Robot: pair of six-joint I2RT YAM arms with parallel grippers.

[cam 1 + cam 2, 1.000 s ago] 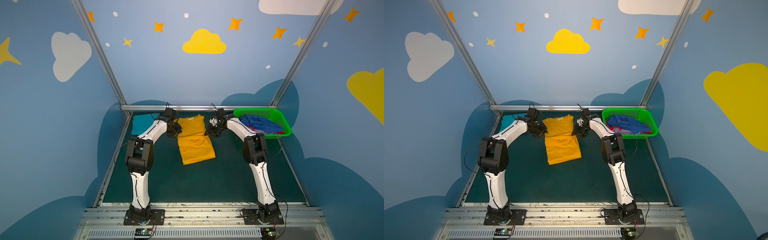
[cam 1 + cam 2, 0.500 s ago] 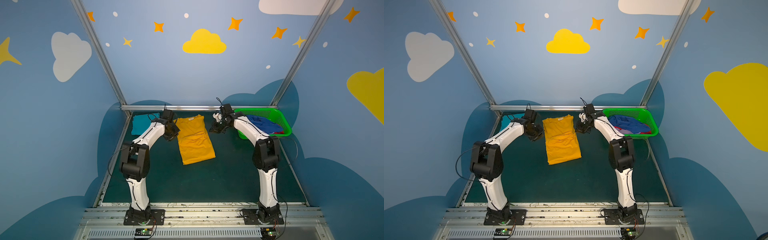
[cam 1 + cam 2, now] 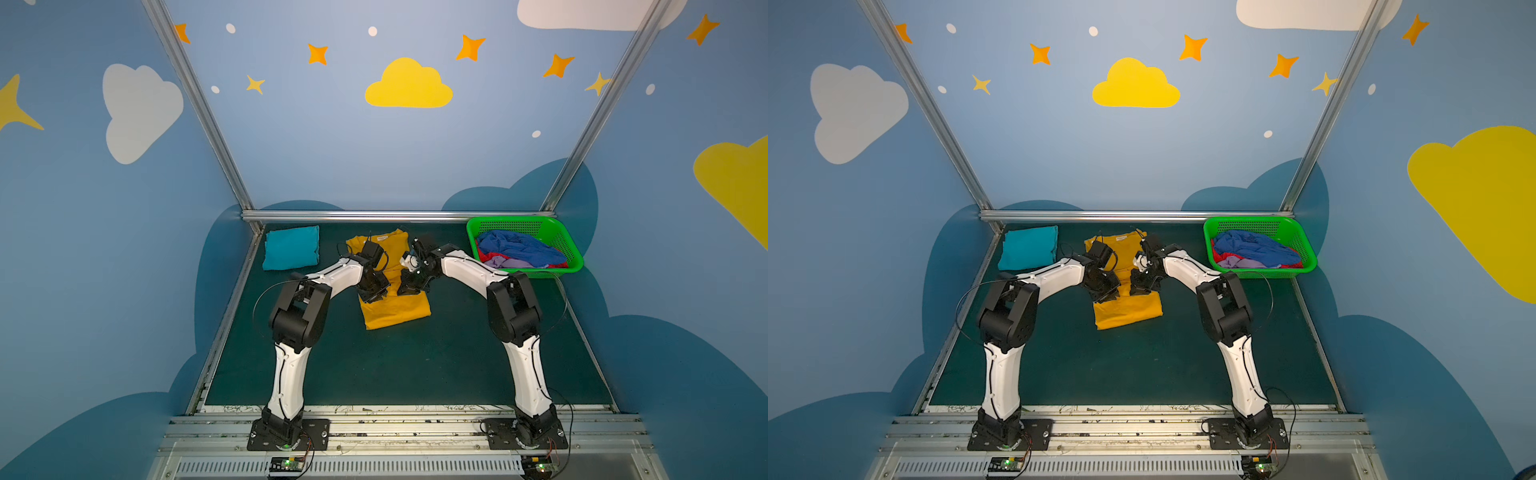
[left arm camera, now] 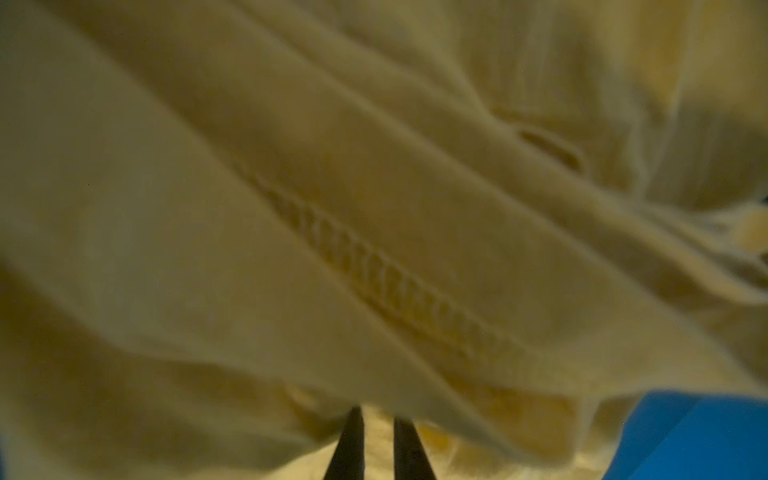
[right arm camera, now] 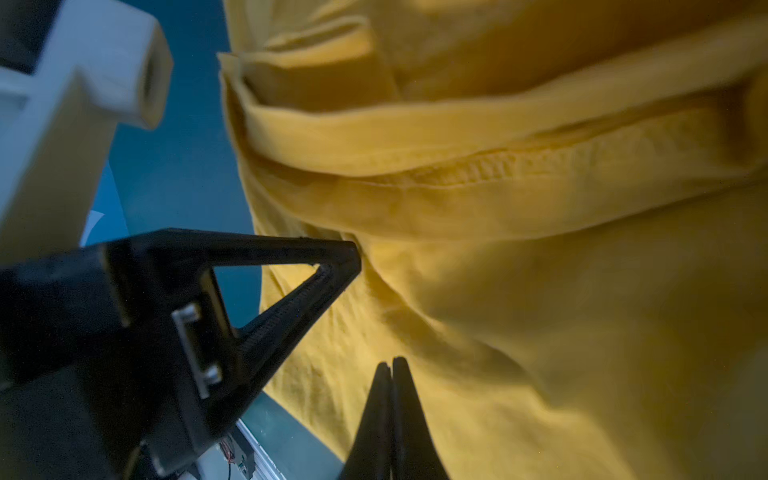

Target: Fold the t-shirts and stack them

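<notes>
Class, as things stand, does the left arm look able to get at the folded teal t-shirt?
Probably yes: the teal t-shirt lies uncovered on that arm's side, nothing between them, though the left tool is at the yellow t-shirt.

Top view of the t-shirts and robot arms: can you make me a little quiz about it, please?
1. True or false: the teal t-shirt lies folded on the table.
2. Which fills most of the basket? A a white t-shirt, B the blue t-shirt, C the teal t-shirt.
3. Fill in: the left gripper and the right gripper are both at the ___ t-shirt.
Key: 1 true; 2 B; 3 the yellow t-shirt.
</notes>
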